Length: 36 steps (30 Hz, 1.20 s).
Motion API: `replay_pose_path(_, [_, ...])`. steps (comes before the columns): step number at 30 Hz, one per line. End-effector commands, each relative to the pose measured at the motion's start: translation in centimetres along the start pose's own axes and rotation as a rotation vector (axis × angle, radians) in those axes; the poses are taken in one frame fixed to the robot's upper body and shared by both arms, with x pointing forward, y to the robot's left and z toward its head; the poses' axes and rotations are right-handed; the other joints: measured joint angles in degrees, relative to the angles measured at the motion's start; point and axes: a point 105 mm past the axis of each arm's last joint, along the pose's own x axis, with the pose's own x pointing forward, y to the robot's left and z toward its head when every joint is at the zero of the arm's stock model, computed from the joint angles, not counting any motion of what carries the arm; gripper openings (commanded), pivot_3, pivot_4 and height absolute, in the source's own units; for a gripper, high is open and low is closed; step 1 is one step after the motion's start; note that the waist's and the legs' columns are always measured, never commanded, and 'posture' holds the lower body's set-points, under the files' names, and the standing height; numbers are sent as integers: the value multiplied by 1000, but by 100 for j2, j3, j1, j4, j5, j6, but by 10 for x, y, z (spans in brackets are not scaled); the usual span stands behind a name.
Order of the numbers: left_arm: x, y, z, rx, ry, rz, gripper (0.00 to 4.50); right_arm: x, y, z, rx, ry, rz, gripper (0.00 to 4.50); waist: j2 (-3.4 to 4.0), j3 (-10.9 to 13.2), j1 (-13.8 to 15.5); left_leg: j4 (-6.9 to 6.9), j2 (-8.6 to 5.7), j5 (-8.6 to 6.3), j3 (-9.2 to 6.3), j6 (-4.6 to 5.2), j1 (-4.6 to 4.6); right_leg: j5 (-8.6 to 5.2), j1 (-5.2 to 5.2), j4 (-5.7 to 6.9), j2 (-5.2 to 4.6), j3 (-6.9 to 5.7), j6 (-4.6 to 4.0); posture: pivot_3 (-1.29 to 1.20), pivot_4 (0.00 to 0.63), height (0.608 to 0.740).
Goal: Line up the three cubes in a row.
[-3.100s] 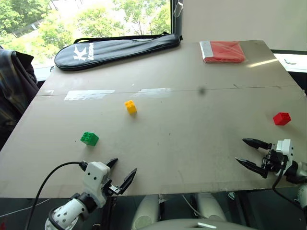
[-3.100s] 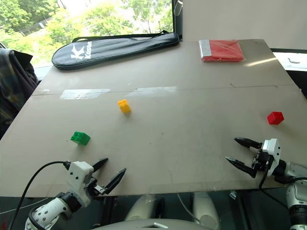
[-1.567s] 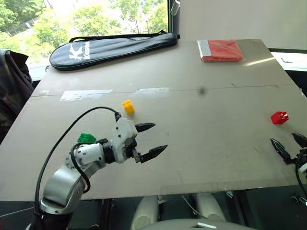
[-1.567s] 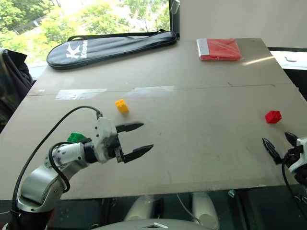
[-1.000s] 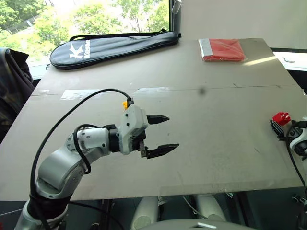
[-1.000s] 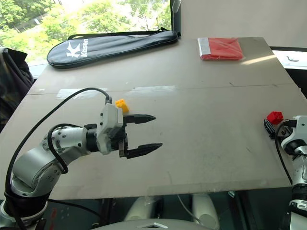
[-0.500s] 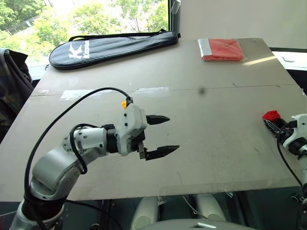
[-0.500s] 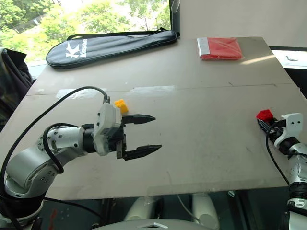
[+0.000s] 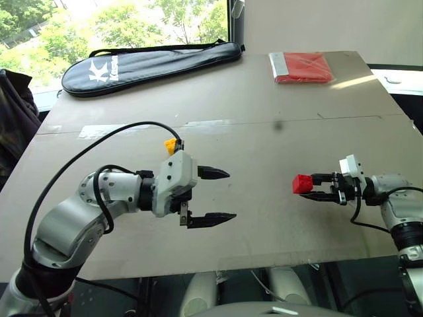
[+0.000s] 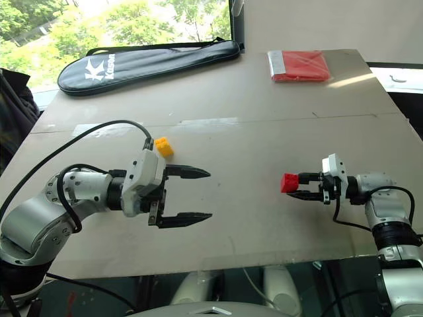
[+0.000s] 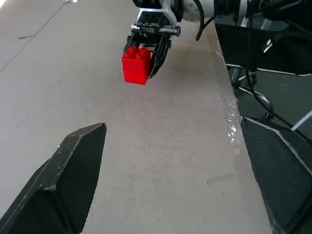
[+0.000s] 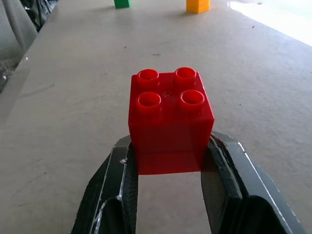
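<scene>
So the red cube (image 9: 303,183) sits pinched in the right gripper (image 9: 316,187), held studs-up just above the table (image 9: 277,92) at about four o'clock. Yellow cube (image 9: 170,145) rests near centre at ten o'clock, just behind the left gripper (image 9: 215,195), whose jaws gape wide and empty. Green cube (image 12: 122,3) lies beside the yellow, apart. By my reading no row exists yet: all three remain to be placed.
</scene>
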Motion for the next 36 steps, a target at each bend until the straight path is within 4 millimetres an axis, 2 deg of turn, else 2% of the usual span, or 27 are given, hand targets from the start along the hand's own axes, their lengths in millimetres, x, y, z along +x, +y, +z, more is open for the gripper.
replay_pose_path(1, [-8,-2,7,54,2,30,4500,1,-7,1,-43,45,66,1254,0,7,3,0,0,0,0,-1,-1,0,-1,0,-2,0,0,0,150,740])
replay_pose_path(7, [-10,-10,6,36,4,45,4500,2,-17,-1,-121,126,88,1254,-1,15,7,-1,-2,2,-4,-4,-6,1,-2,-3,-10,-6,0,0,150,740])
replay_pose_path(21, [-5,-11,4,35,-5,38,4500,6,-17,0,-200,165,145,1254,0,17,-8,-1,-3,0,-3,-2,-2,1,-2,2,-12,-5,0,0,150,740])
replay_pose_path(30, [-3,-13,4,32,-13,38,4500,4,-21,-3,-187,185,124,1254,0,17,-8,-1,-4,1,-3,-3,-2,2,-2,2,-12,-4,0,0,150,740])
replay_pose_path(32, [-2,-13,4,31,-16,38,4500,3,-23,-3,-184,182,115,2264,0,17,-8,0,-4,0,-2,-2,-2,2,-2,3,-13,-4,0,0,150,740])
replay_pose_path(33, [-1,-13,4,32,-18,36,4500,3,-23,-3,-185,183,111,2517,0,17,-7,0,-4,0,-2,-2,-2,2,-2,3,-13,-4,0,0,150,740])
replay_pose_path(36, [0,-13,5,32,-22,32,4500,2,-24,-3,-209,191,104,3870,1,17,-8,-1,-4,1,-3,-3,-3,2,-3,3,-13,-5,0,0,150,740])
